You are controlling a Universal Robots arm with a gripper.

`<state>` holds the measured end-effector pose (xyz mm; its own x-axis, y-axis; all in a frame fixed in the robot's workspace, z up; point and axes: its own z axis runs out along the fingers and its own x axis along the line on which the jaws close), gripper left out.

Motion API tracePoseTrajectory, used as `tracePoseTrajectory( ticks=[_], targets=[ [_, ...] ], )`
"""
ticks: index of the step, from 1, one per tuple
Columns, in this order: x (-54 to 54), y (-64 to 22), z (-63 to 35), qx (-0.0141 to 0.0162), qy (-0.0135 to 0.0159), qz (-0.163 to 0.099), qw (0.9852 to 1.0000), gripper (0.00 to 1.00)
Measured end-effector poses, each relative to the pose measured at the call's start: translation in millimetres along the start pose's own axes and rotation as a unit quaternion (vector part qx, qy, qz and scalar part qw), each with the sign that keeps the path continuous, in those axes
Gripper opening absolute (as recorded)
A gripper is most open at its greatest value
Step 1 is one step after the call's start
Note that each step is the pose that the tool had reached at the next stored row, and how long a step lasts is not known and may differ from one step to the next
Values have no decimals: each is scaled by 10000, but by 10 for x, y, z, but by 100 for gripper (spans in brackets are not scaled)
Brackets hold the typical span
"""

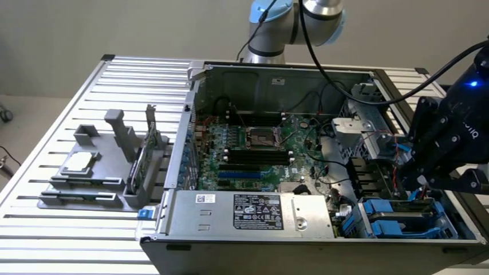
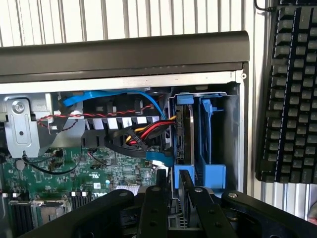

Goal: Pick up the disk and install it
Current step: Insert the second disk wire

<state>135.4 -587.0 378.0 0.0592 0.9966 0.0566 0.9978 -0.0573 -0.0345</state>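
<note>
Open tower computer case (image 1: 306, 149) lies on its side on a slatted metal table (image 1: 68, 103), motherboard (image 1: 260, 149) facing up. The gripper (image 1: 424, 186) hangs over the drive bay corner of the case, at the exterior view's right, near the front edge. In the wrist view the gripper (image 2: 172, 191) shows its two black fingers (image 2: 154, 208) drawn close together, with a narrow gap between them that lines up with the top edge of the disk (image 2: 184, 134); whether the pads actually pinch that edge cannot be told from here, because the contact point is hidden behind the fingers. The disk stands on edge inside the blue drive cage (image 2: 210, 144), seated in the slot nearer the cables, with the adjoining blue slot beside it. Its long axis runs along the slot, from the gripper side toward the case's outer wall, and its broad faces point sideways toward the neighbouring slot and the cable bundle. Red, yellow and black wires (image 2: 143, 131) and a blue data cable (image 2: 111, 96) lie just beside the cage. A grey power supply (image 1: 252, 212) sits along the case's front edge in the exterior view. A grey parts fixture (image 1: 99, 166) sits on the table at the exterior view's left, well apart from the gripper. A black keyboard (image 2: 290, 89) lies outside the case.
</note>
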Motion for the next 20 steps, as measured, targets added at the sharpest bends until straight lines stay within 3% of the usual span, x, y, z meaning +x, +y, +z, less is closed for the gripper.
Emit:
tracePoseTrajectory(
  ticks=[6,16,20],
  targets=[
    [32,9,25,-2,-29,0,10000,25],
    [44,38,65,-8,-127,2,9999,25],
    [53,48,83,-9,-146,-4,9999,25]
  ],
)
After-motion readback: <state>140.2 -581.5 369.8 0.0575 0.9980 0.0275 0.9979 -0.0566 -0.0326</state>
